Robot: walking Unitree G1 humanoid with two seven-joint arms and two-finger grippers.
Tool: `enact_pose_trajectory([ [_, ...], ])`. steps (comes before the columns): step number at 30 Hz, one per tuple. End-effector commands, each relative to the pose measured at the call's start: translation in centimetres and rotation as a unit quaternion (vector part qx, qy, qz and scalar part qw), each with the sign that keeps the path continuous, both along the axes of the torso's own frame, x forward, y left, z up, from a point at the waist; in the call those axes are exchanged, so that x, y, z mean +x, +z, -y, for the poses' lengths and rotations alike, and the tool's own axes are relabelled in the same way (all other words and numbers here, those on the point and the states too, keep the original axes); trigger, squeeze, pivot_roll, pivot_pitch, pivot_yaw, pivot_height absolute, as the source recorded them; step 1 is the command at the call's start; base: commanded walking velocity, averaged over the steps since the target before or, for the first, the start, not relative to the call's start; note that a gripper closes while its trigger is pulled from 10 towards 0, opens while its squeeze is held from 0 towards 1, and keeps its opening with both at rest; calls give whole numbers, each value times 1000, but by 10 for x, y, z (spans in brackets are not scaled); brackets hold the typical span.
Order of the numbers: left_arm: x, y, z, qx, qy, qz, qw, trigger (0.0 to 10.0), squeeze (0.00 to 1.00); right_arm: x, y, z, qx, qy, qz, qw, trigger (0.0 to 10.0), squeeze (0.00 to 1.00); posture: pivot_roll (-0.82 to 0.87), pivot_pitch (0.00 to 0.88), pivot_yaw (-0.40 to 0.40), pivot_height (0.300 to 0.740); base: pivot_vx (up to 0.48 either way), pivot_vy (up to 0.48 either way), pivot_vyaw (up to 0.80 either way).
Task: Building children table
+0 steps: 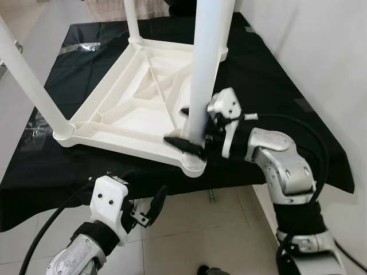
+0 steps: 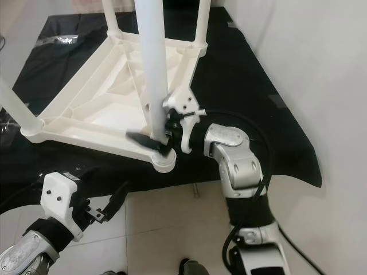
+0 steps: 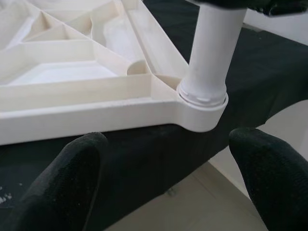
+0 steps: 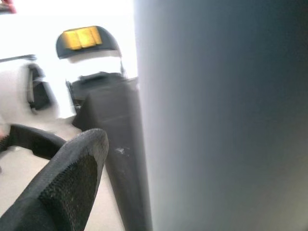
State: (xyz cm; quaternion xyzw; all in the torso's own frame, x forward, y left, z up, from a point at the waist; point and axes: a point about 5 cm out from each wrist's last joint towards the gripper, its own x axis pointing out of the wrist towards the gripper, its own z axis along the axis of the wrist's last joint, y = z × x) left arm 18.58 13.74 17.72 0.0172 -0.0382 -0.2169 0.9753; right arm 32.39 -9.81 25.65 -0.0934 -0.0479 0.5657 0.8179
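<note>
A white plastic children's table [image 1: 114, 129] lies upside down on a black cloth [image 1: 269, 86]. White legs stand up from its corners. My right gripper [image 1: 182, 127] reaches in from the right and straddles the near-right leg [image 1: 206, 57] just above its corner socket [image 1: 194, 165]. In the right wrist view one finger [image 4: 72, 183] stands a little off that leg [image 4: 221, 115], so the jaws are open around it. My left gripper [image 1: 140, 197] hangs low in front of the table edge, open and holding nothing. Its fingertips [image 3: 72, 173] face the same socket [image 3: 202, 108].
Another leg [image 1: 28, 80] rises from the near-left corner and one [image 1: 132, 20] from the far corner. A white wall [image 1: 332, 57] runs close along the right. Pale floor tiles [image 1: 200, 229] lie below the cloth's front edge, where my left arm is.
</note>
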Motion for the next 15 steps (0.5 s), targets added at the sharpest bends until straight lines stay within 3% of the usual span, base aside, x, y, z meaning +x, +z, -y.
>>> enact_pose_trajectory([
  [1,-4,0,2,-2,-2,-2,1000,10000,0,3,10,-1,3,29,19,999,10000,0,64,228,-53,740,0,0,0],
  [5,-6,1,2,-2,-4,-4,1000,10000,0,-1,26,-3,32,135,5,990,10000,0,65,236,-50,740,0,0,0],
  [10,-6,1,2,-2,-5,-5,1000,10000,0,2,28,0,35,154,-1,987,10000,0,67,240,-50,740,0,0,0],
  [11,-7,1,2,-1,-4,-5,1000,10000,0,3,27,0,33,158,-3,987,7059,0,67,240,-50,740,0,0,0],
  [12,-7,1,2,-1,-4,-6,1000,10000,0,4,27,0,32,162,-5,986,784,0,67,241,-49,740,0,0,0],
  [13,-7,1,2,-1,-4,-6,1000,10000,0,4,26,1,31,165,-7,986,0,0,67,241,-49,740,0,0,0],
  [15,-7,1,1,0,-4,-6,1000,10000,0,3,25,1,30,177,-9,984,0,0,65,240,-48,740,0,0,0],
])
